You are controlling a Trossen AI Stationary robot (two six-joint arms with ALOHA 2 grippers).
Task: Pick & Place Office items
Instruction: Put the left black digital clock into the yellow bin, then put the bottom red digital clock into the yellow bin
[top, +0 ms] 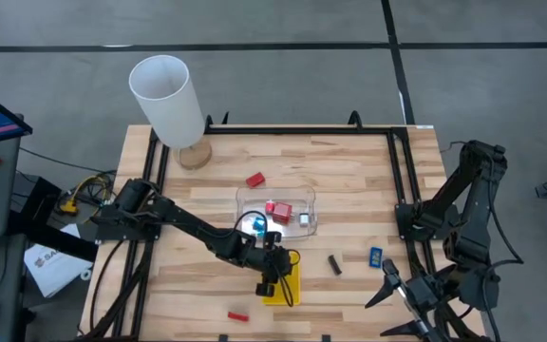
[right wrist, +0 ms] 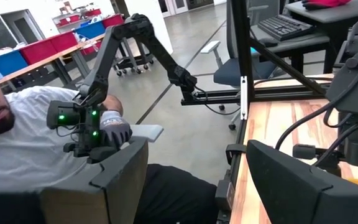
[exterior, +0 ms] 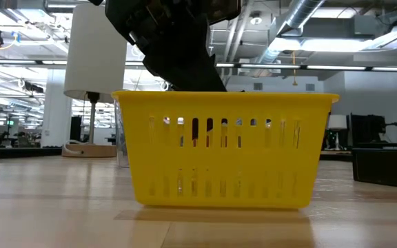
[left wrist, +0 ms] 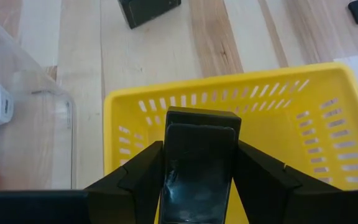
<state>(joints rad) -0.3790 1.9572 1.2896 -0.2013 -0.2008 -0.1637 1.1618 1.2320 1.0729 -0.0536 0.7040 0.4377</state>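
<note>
My left gripper [top: 272, 274] hangs over the yellow tray [top: 291, 285], shut on a black rectangular bit [left wrist: 197, 134]. In the low view the left arm [exterior: 174, 48] comes down behind the yellow tray's slotted wall [exterior: 222, 179]. The clear tray [top: 304, 201] holds red [top: 278, 209], blue-and-white [top: 258, 225] and white [top: 304, 219] pieces. On the table lie a red block [top: 254, 179], a thin red stick [top: 237, 315], another black bit [top: 334, 264] and a blue bit [top: 375, 255]. My right gripper [top: 402, 287] waits open at the table's right near corner. My left gripper pinches the black rectangular bit by its two long sides [left wrist: 171, 163], one finger [left wrist: 135, 177] on each side. The fingers come from above, pointing down, and lie along the bit. The bit is lifted clear above the yellow tray's inside [left wrist: 291, 143], its end sticking out past the fingertips.
A tall white cylinder [top: 167, 100] stands on a round base at the far left corner. A black frame rail [top: 283, 130] runs along the table's far edge and both sides. Beyond the table's edge, a person [right wrist: 36, 143] shows in the right wrist view.
</note>
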